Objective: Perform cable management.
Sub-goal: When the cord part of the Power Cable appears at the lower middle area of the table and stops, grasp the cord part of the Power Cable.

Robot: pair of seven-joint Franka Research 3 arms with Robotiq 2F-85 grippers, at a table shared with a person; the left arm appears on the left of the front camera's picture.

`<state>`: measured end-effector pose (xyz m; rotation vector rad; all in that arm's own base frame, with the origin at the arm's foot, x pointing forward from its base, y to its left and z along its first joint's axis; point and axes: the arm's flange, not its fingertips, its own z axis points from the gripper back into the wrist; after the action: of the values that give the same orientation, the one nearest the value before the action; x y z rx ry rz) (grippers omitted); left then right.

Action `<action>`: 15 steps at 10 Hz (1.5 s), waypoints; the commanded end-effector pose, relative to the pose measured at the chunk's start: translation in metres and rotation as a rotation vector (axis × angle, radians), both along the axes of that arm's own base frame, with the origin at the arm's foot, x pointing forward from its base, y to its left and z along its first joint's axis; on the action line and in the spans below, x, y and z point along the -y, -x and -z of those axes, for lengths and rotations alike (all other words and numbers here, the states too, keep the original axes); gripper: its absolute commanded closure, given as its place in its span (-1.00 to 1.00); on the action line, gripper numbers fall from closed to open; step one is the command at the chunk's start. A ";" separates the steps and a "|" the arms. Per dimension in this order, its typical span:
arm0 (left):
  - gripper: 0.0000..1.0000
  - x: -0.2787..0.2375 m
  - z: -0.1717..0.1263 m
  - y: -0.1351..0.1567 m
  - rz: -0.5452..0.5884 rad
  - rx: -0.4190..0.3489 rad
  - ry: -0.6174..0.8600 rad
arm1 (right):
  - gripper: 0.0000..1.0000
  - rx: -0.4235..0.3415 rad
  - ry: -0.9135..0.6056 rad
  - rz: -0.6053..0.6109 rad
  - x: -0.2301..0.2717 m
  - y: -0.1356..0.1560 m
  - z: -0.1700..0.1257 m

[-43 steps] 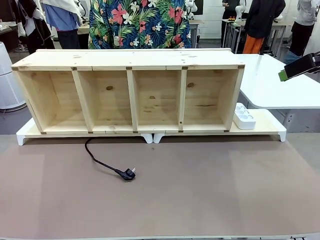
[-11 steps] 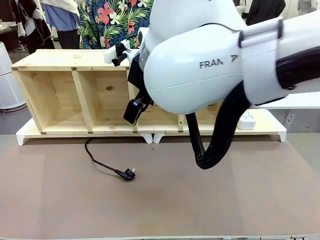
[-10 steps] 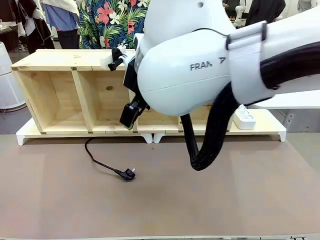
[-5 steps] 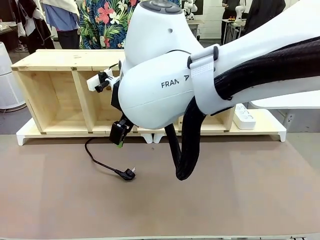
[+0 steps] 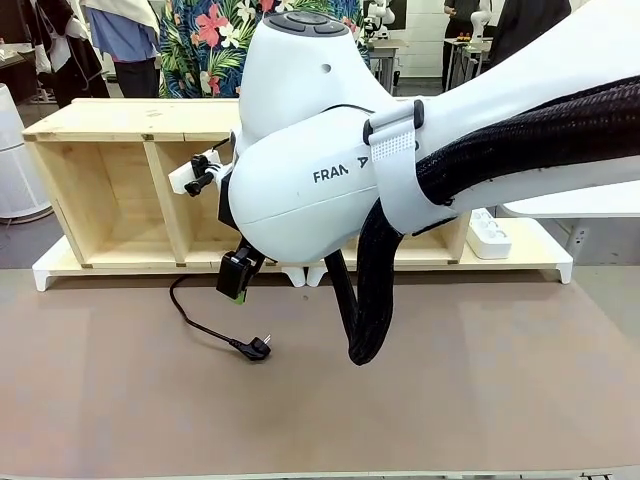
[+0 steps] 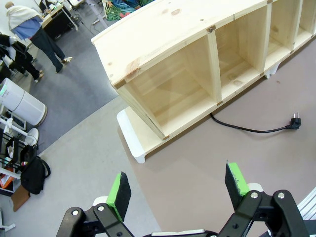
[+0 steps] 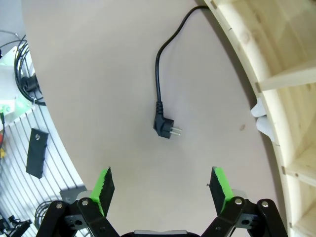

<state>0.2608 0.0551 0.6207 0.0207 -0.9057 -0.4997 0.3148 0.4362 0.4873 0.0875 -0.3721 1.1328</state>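
Note:
The cable (image 5: 200, 325) lies loose on the brown table, running from under the wooden shelf (image 5: 110, 120) to its round black plug (image 5: 258, 347). My right arm reaches across the middle, and its gripper (image 5: 236, 284) hangs above the cable, a little left of and higher than the plug. In the right wrist view the gripper (image 7: 162, 183) is open with nothing between its green pads, and the plug (image 7: 165, 126) lies on the table just beyond them. My left gripper (image 6: 177, 185) is open and empty, high above the table's left end, with the cable (image 6: 247, 129) and plug (image 6: 295, 117) far off.
A white power strip (image 5: 488, 236) lies on the white riser (image 5: 540, 255) to the right of the shelf. A person in a floral shirt (image 5: 215, 45) stands behind the shelf. The right arm's black hose (image 5: 368, 300) hangs over the table's middle.
My right arm has swung in from the right, moving left and down until its gripper hangs over the cable. The cable and plug have not moved.

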 end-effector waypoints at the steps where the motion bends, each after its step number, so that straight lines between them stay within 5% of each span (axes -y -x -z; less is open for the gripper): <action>1: -1.00 0.001 -0.001 -0.003 -0.015 0.009 0.011 | -1.00 -0.005 0.000 -0.012 -0.006 -0.001 -0.003; 9: -1.00 0.001 -0.001 -0.003 -0.015 0.009 0.011 | -1.00 0.001 -0.001 -0.002 -0.001 0.000 -0.001; 15: -1.00 0.001 -0.001 -0.003 -0.015 0.009 0.011 | -1.00 -0.210 0.131 -0.213 -0.074 -0.051 0.017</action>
<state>0.2609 0.0550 0.6207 0.0210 -0.9054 -0.4997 0.3565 0.4958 0.4654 0.1390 -0.1503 1.2950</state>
